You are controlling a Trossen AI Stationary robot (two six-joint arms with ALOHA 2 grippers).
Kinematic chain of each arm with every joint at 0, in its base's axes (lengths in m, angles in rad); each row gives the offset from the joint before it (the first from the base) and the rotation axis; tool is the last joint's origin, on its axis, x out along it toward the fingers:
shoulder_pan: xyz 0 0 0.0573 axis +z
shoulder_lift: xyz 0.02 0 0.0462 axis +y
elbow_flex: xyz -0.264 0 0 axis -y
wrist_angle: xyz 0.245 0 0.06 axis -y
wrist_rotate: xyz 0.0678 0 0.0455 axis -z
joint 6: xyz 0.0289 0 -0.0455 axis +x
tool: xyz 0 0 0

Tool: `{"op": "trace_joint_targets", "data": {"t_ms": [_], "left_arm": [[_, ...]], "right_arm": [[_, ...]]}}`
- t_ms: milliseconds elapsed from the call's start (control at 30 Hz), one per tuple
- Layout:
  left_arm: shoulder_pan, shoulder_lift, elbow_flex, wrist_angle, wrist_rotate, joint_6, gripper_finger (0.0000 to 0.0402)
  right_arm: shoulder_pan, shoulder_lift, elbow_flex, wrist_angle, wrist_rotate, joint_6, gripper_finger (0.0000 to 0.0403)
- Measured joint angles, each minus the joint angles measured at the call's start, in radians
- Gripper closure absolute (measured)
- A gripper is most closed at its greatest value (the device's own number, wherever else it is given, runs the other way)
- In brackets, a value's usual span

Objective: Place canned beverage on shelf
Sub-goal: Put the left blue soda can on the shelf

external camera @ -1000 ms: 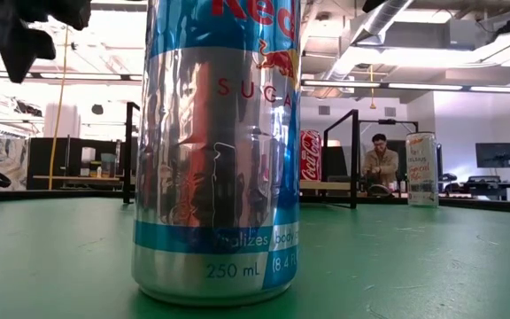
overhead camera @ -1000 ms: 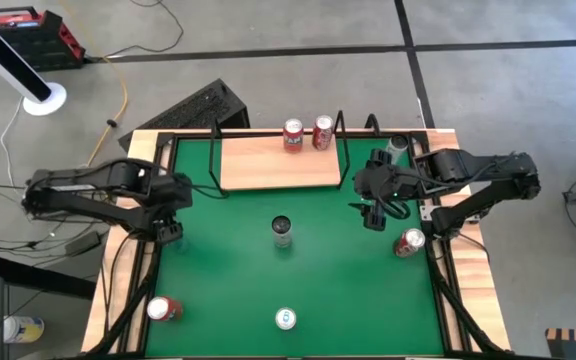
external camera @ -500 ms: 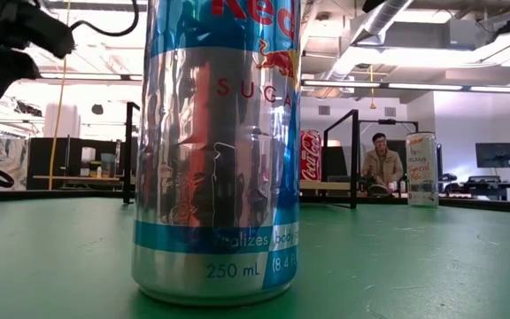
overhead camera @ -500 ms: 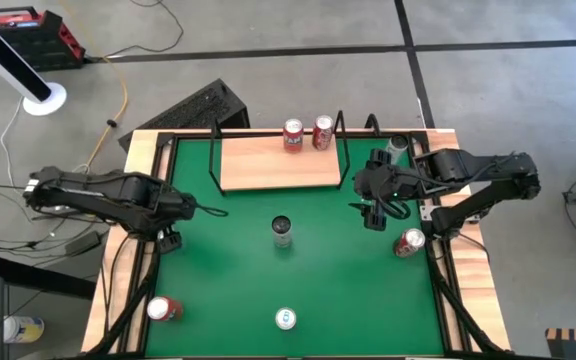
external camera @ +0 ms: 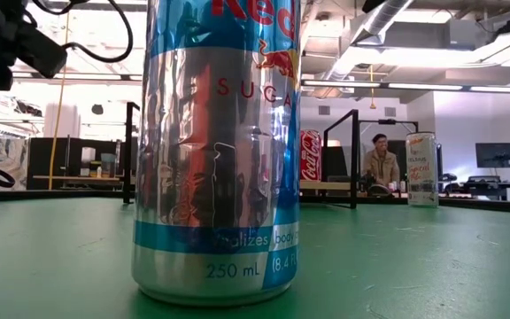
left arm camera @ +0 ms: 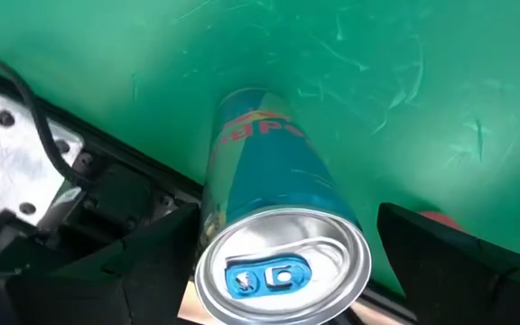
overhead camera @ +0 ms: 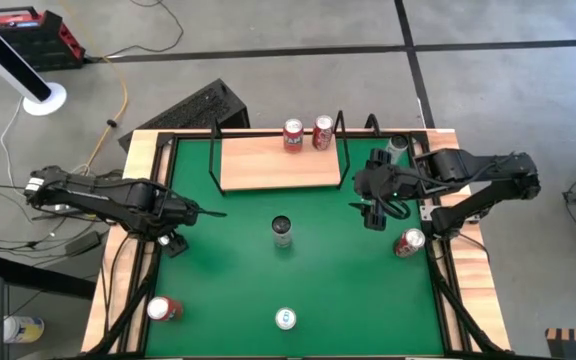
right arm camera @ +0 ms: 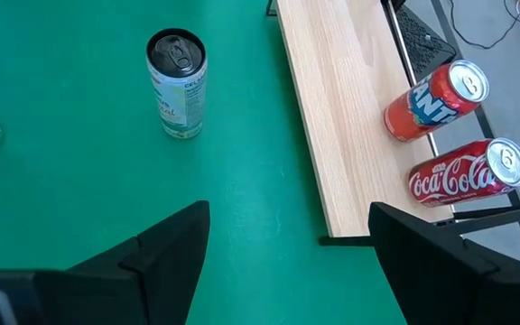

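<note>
Left hand (overhead camera: 173, 240): fingers apart, over the counter's left edge, straddling a blue can (left arm camera: 278, 235), not clamped. Right hand (overhead camera: 373, 212): fingers apart, empty, beside the shelf (overhead camera: 278, 162). Shelf: far middle of the green mat (overhead camera: 308, 280); holds two red cans (overhead camera: 308, 133) at its back right. Loose on the mat: slim pale can (overhead camera: 282, 231) at centre, apart from both my hands.

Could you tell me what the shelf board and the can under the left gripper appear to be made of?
The shelf board looks like light wood, matte, with fine grain lines, possibly a veneer; its frame appears to be thin black wire. The blue can between the open fingers of the left gripper looks like aluminium: a shiny silver lid with a blue pull tab and a glossy printed body.
</note>
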Motion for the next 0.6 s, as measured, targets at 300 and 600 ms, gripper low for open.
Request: {"op": "trace_joint_targets", "data": {"t_ms": [300, 600], "left_arm": [[0.000, 0.000, 0.000, -0.009, -0.001, -0.073, 0.0125], [0.000, 0.000, 0.001, -0.004, 0.000, -0.064, 0.0181]], "right_arm": [[-0.013, 0.000, 0.000, 0.005, 0.000, -0.018, 0.0077], [-0.013, 0.000, 0.000, 0.005, 0.000, -0.040, 0.0077]]}}
